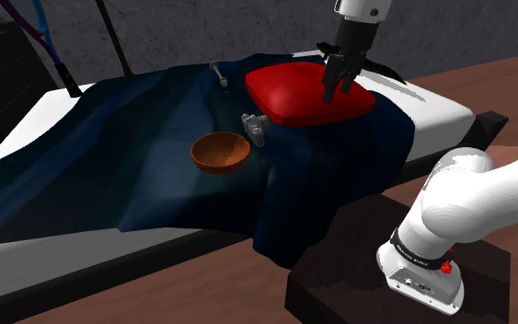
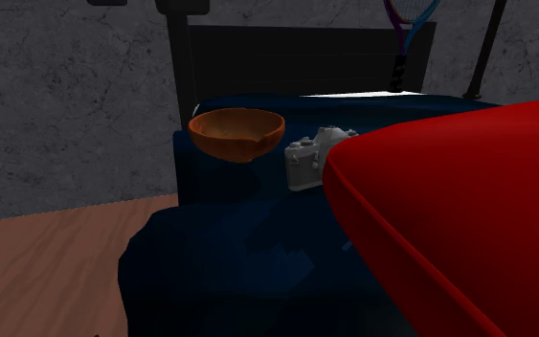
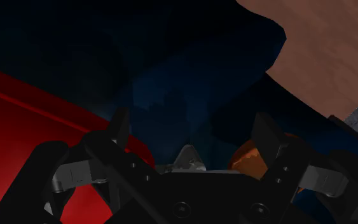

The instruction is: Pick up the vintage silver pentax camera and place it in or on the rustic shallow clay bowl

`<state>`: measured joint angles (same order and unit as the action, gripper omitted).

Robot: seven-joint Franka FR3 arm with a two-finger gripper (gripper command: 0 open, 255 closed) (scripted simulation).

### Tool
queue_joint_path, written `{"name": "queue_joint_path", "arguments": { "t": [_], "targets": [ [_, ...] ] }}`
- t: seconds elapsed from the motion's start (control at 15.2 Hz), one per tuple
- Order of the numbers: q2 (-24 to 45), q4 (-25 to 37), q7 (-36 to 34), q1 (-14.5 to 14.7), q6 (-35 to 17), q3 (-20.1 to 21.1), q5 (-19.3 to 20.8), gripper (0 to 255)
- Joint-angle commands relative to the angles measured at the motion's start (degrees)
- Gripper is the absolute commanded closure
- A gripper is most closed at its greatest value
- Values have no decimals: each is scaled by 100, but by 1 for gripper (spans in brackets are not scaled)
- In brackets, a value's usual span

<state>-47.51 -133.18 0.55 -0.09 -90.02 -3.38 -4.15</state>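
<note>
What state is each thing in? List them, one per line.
gripper: open, empty, over the red cushion.
camera: upright on the blue blanket, beside the bowl, not held.
bowl: upright, empty.
red cushion: lying flat on the bed.
blue blanket: draped over the bed, hanging off its edge.

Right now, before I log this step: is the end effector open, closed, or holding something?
Black two-finger end effector: open, holding nothing.

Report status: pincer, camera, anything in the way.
Pincer open, empty, over red cushion. Camera upright on blue blanket beside bowl, not gripped. Cushion edge close to camera on the pincer's side.
</note>
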Motion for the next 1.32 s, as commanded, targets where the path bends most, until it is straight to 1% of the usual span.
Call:
{"name": "queue_joint_path", "arguments": {
  "t": [0.0,0.33,0.66,0.92,1.25],
  "targets": [
    [0,0,0,0,0,0,0,0],
    [872,119,-654,-56,-781,488,-11,0],
    [1883,466,-1344,-164,-1434,929,130,0],
    [2762,904,-1941,-262,-1829,1230,378,0],
    [3925,1650,-2734,-355,-2122,1514,855,0]
  ]
}}
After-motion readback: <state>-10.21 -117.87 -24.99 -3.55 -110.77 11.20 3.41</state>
